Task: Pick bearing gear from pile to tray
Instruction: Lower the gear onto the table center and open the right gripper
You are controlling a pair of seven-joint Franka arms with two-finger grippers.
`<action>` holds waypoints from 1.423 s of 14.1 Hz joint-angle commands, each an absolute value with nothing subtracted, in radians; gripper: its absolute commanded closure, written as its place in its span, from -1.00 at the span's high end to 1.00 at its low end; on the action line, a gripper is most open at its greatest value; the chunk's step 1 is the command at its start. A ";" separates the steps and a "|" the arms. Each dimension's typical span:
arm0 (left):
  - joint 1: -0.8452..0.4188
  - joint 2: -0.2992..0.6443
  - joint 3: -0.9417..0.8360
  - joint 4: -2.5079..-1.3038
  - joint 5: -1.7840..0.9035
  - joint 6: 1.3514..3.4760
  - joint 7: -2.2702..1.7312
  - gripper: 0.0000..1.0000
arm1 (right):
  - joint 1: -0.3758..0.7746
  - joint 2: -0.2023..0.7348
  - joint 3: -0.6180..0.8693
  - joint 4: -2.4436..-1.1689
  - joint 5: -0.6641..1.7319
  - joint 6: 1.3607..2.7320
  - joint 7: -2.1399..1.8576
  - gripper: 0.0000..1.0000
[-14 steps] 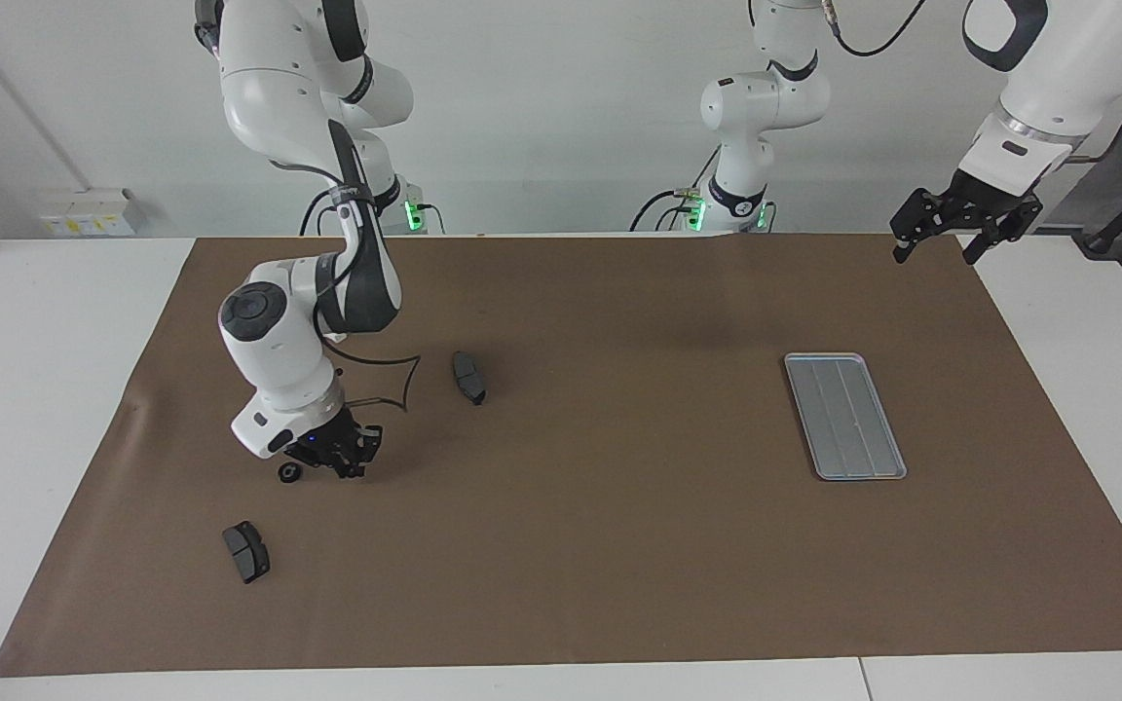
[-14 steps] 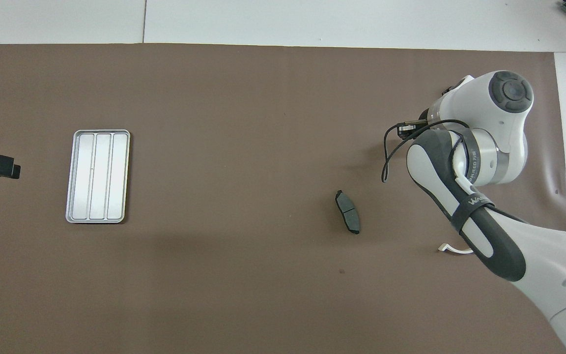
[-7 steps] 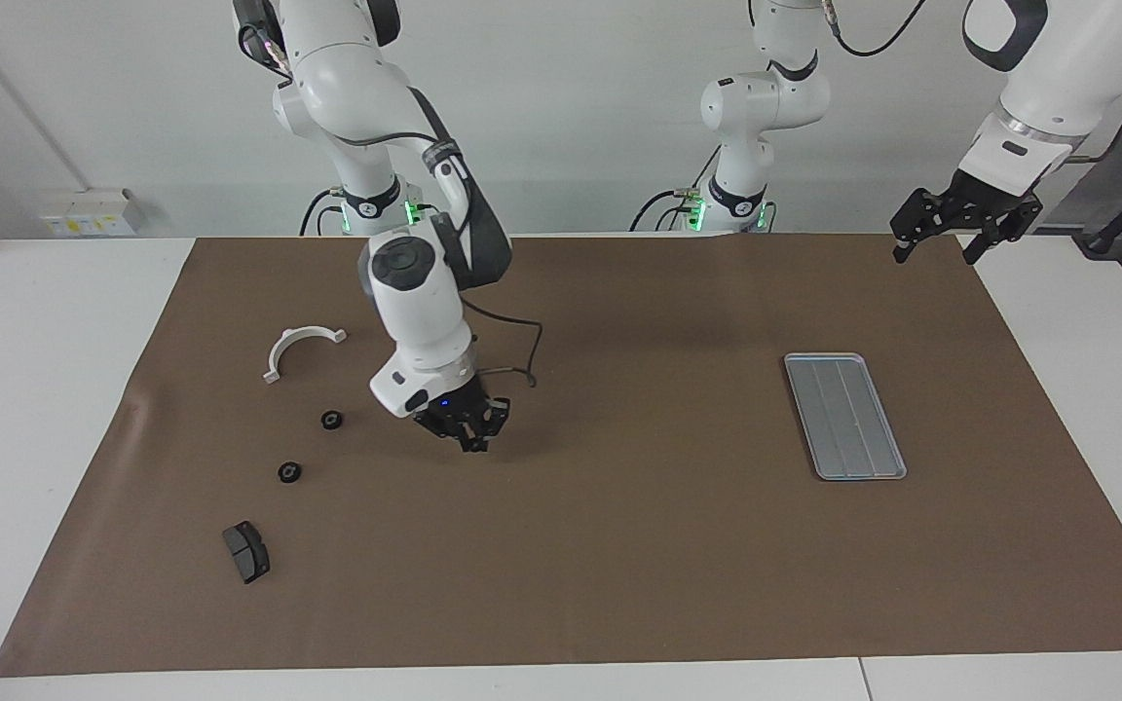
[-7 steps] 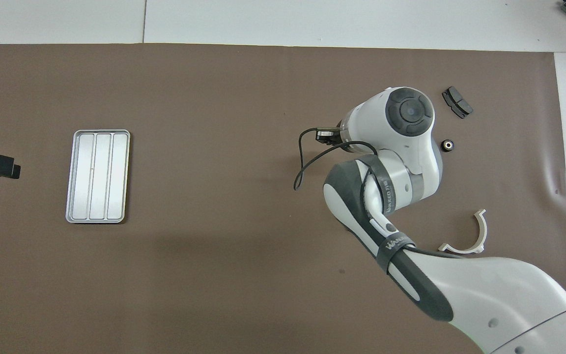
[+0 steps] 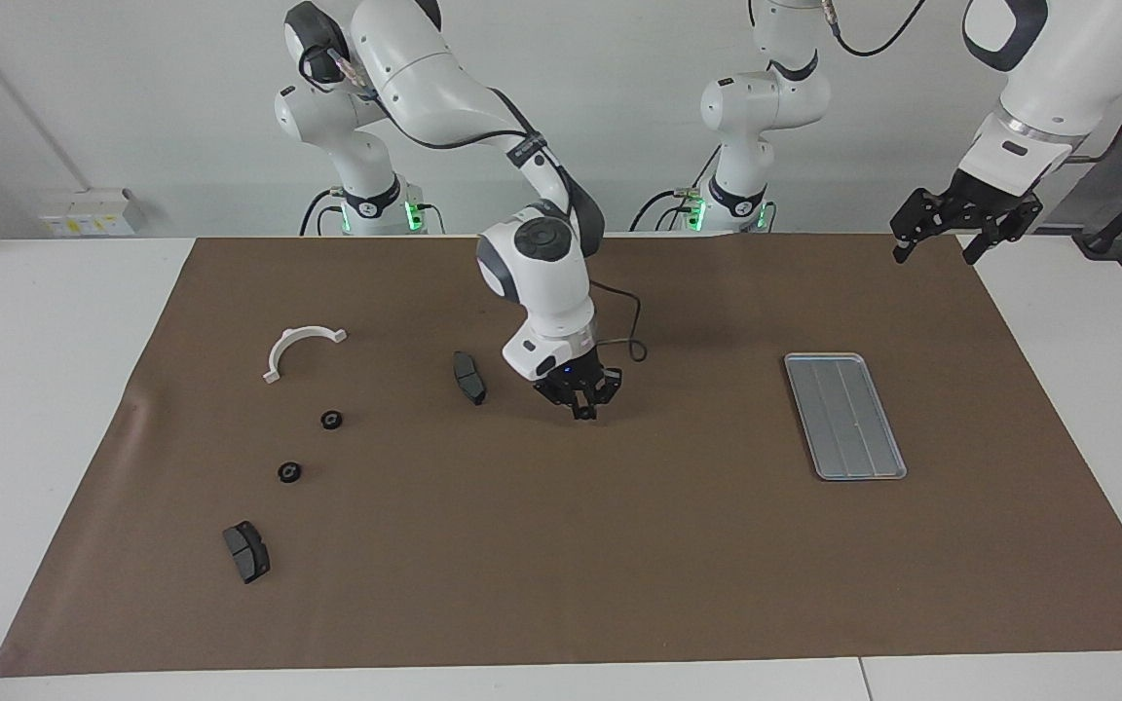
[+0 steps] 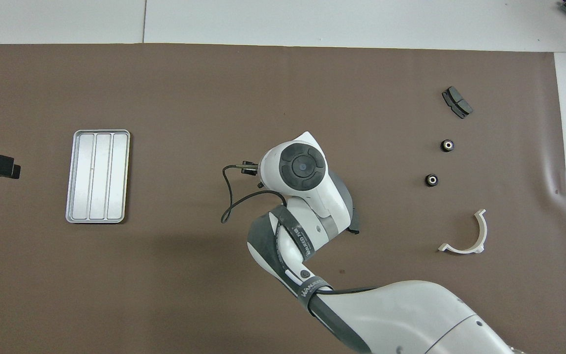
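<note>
The pile lies toward the right arm's end: two small black rings (image 5: 332, 420) (image 5: 289, 472), two black wedge pads (image 5: 468, 378) (image 5: 246, 551) and a white half-ring bracket (image 5: 300, 349). The silver-grey tray (image 5: 845, 416) lies bare toward the left arm's end and also shows in the overhead view (image 6: 98, 176). My right gripper (image 5: 582, 409) hangs low over the middle of the brown mat, between the pile and the tray, fingers drawn together on a small dark ring. In the overhead view its wrist hides it. My left gripper (image 5: 936, 240) waits open, raised over the mat's corner.
The brown mat (image 5: 678, 545) covers most of the white table. In the overhead view the rings (image 6: 431, 180) (image 6: 447, 145), one pad (image 6: 457, 102) and the bracket (image 6: 465, 236) show. The right arm's cable loops beside its wrist (image 6: 229, 196).
My right gripper has swung from beside the rings across the mat toward the tray. The bracket, a ring and a pad came back into view. The left arm has not moved.
</note>
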State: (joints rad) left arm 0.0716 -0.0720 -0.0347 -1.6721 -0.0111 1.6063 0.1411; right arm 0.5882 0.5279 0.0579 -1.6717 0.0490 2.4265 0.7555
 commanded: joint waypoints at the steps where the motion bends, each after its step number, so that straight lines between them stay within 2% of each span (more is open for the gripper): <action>1: 0.067 -0.097 -0.034 -1.695 0.012 1.605 0.149 1.00 | 0.617 0.561 0.054 -1.624 0.020 2.430 0.811 -1.00; 4: 0.067 -0.097 -0.034 -1.695 0.012 1.605 0.149 1.00 | 0.643 0.568 0.054 -1.631 -0.014 2.430 0.848 -1.00; 5: 0.067 -0.097 -0.034 -1.695 0.012 1.605 0.149 1.00 | 0.647 0.568 0.054 -1.637 -0.023 2.427 0.850 -0.90; 7: 0.067 -0.097 -0.034 -1.695 0.012 1.605 0.149 1.00 | 0.646 0.568 0.054 -1.646 -0.029 2.433 0.850 -0.43; 10: 0.067 -0.098 -0.034 -1.695 0.012 1.605 0.149 1.00 | 0.650 0.568 0.052 -1.661 -0.029 2.434 0.850 0.04; 11: 0.067 -0.097 -0.034 -1.695 0.012 1.605 0.149 1.00 | 0.650 0.566 0.051 -1.661 -0.029 2.431 0.850 0.46; 12: 0.067 -0.098 -0.034 -1.695 0.012 1.605 0.149 1.00 | 0.653 0.566 0.048 -1.657 -0.031 2.422 0.851 0.99; 16: 0.067 -0.097 -0.034 -1.695 0.012 1.605 0.149 1.00 | 0.615 0.528 0.026 -1.661 -0.087 2.387 0.848 1.00; 20: 0.067 -0.097 -0.034 -1.695 0.012 1.605 0.149 1.00 | 0.484 0.422 0.026 -1.686 -0.091 2.287 0.755 1.00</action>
State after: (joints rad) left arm 0.0716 -0.0720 -0.0347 -1.6721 -0.0111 1.6063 0.1411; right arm 0.5572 0.5027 0.0111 -1.6489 -0.0687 2.3383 0.8083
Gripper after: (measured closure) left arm 0.000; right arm 0.000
